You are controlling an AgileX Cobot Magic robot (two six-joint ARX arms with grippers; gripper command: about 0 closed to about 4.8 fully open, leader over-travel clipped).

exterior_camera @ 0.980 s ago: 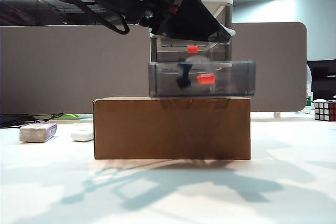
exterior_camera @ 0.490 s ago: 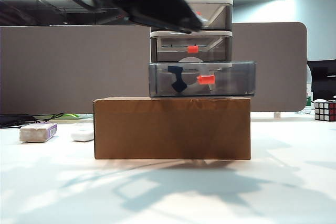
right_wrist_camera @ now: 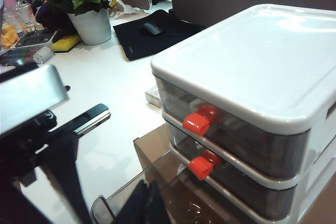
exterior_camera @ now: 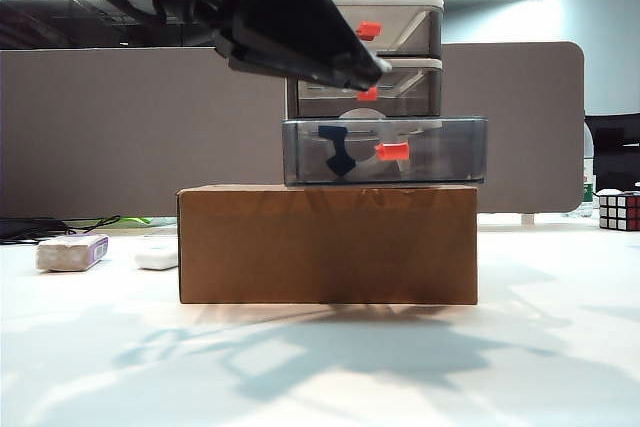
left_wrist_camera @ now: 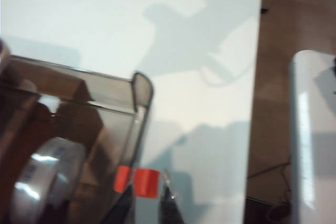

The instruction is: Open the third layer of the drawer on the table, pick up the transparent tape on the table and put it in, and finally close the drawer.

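Observation:
The drawer (exterior_camera: 365, 62) stands on a brown cardboard box, and its third layer (exterior_camera: 440, 152) is pulled out toward the camera. The transparent tape (exterior_camera: 340, 151) lies inside the third layer, blue cutter showing; the left wrist view shows the roll (left_wrist_camera: 47, 177) there too. My left gripper (left_wrist_camera: 148, 203) hovers above the drawer's front, fingers a narrow gap apart with nothing between them, over the red handle (left_wrist_camera: 139, 182). In the exterior view its dark body (exterior_camera: 290, 17) covers the upper drawers. My right gripper (right_wrist_camera: 149, 203) is shut and empty near the open drawer's corner (right_wrist_camera: 105, 203).
The cardboard box (exterior_camera: 328, 244) sits mid-table. A white-and-purple block (exterior_camera: 72, 252) and a small white oblong (exterior_camera: 157, 258) lie to its left. A puzzle cube (exterior_camera: 619, 211) is at the far right. A potted plant (right_wrist_camera: 79, 3) stands behind.
The tape has dropped from my left gripper and settled in the third layer. The left gripper's fingers have narrowed and the hand has tilted above the drawer. The right arm has kept still.

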